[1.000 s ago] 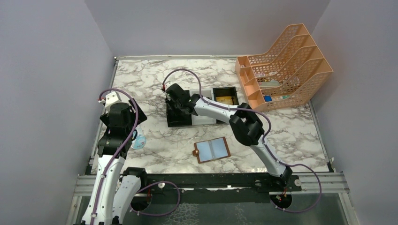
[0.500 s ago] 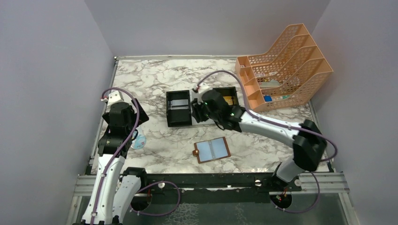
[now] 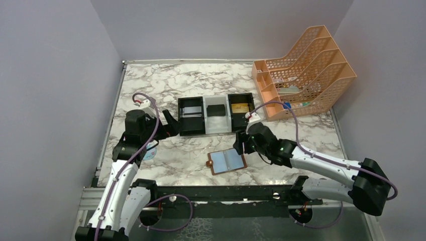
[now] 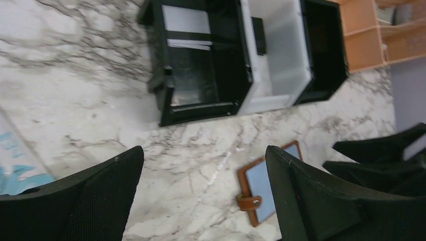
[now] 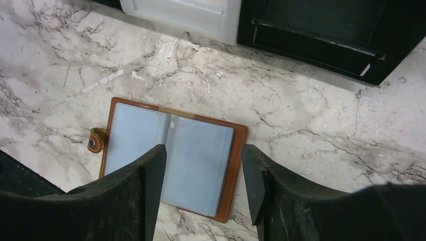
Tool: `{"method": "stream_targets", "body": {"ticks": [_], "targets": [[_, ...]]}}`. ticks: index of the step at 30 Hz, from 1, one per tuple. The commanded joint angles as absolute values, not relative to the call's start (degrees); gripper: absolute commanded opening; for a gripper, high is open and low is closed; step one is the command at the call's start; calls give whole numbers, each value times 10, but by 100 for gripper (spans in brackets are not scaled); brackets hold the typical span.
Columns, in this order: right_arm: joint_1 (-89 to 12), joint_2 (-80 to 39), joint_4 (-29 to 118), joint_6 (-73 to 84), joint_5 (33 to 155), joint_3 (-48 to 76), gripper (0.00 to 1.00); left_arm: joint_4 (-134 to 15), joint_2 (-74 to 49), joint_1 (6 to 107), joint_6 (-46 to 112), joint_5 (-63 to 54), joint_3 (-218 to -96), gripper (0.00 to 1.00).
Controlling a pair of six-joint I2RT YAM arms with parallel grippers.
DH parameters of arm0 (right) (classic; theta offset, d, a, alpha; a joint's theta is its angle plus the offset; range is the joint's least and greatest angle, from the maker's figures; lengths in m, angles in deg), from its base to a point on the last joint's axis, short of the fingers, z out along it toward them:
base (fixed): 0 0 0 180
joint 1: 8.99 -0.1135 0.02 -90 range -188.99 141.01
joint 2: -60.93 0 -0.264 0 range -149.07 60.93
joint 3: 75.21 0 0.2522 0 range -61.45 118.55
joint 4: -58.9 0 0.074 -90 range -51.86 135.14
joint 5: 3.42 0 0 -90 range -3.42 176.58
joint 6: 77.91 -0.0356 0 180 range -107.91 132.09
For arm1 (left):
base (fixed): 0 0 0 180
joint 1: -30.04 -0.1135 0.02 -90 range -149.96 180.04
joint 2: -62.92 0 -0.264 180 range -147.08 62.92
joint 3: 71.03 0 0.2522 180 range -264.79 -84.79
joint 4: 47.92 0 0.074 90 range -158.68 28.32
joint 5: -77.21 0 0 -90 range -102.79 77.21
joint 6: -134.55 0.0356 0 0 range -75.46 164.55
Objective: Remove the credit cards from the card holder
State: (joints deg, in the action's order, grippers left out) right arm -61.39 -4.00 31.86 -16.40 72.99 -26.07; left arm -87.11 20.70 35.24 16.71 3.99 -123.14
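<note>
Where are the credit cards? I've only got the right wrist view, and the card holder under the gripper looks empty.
Observer: The gold-tan card lies in the right black compartment of the tray.
Operator: And the other one?
Observer: A grey card lies in the left black compartment.
Operator: Where's the left gripper?
Observer: The left gripper is open beside the tray's left end, holding nothing.

Card holder (image 3: pixel 227 160) open flat, right jaws at far edge.
</note>
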Motion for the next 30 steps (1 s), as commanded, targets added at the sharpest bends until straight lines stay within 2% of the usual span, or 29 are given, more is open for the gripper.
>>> {"method": "stream_targets", "body": {"ticks": [1,5,11,14,18,22,26,30], "targets": [[-570,-6,346,-192,812,-290,58,-812,246,410,98,134,-1211,93],[-495,10,394,-199,941,-323,58,-801,267,493,56,92,-1192,92],[-482,18,426,-217,1005,-346,58,-758,237,632,5,3,-1150,88],[-482,9,433,-225,1029,-357,58,-738,216,732,-26,-72,-1135,86],[-482,-2,429,-220,1052,-360,53,-721,199,819,-70,-168,-1115,84],[-482,-13,426,-223,1055,-367,47,-662,163,859,-91,-180,-1096,82],[-482,-26,391,-228,1008,-370,44,-649,106,902,-106,-210,-1104,78],[-482,-34,383,-220,1000,-378,43,-638,46,934,-119,-235,-1114,75]]}}
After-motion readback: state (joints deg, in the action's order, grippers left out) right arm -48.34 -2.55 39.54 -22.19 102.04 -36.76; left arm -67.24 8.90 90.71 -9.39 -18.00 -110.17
